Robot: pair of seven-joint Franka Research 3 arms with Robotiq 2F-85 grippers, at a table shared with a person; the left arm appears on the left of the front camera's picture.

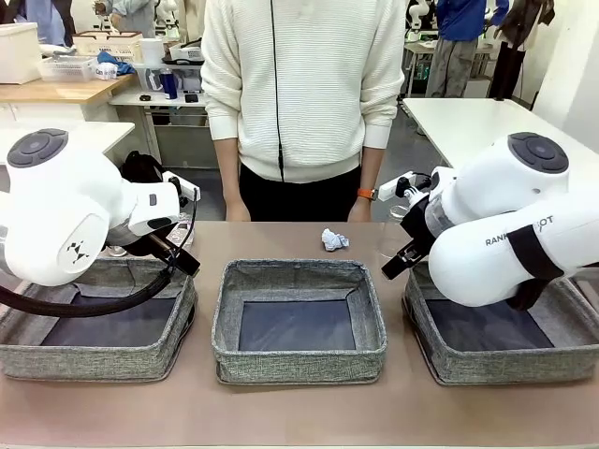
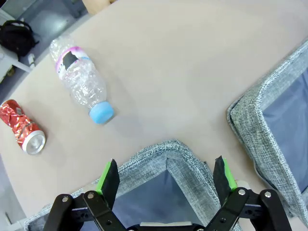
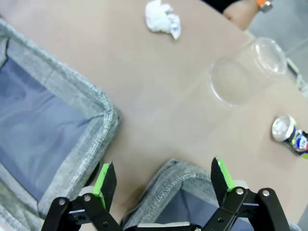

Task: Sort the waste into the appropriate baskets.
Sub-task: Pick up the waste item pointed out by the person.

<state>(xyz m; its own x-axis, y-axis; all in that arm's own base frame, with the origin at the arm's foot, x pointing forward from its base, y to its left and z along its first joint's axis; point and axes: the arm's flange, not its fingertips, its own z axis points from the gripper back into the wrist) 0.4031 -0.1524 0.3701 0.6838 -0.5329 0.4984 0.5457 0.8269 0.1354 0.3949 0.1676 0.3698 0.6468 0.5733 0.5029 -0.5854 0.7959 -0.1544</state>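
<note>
Three grey woven baskets stand in a row: left [image 1: 28, 348], middle [image 1: 298, 360], right [image 1: 440, 360]. My left gripper [image 2: 166, 175] hangs open and empty over the left basket's far corner [image 2: 168, 151]. Beyond that corner lie a clear plastic bottle [image 2: 79, 79] with a blue cap and a red crushed can [image 2: 21, 127]. My right gripper [image 3: 163, 178] is open and empty above the right basket's corner [image 3: 175, 175]. Past it on the table are a crumpled white paper ball [image 3: 162, 18], also visible as the paper ball [image 1: 334, 239], a clear plastic cup [image 3: 245, 72] standing on end, and a dark multicoloured can [image 3: 288, 137].
A person in a white sweater [image 1: 304, 84] stands at the far edge of the table, hands low by the edge. The middle basket's wall [image 2: 260, 101] flanks the left gripper, and the same basket [image 3: 91, 103] flanks the right. Bare tabletop lies between baskets and litter.
</note>
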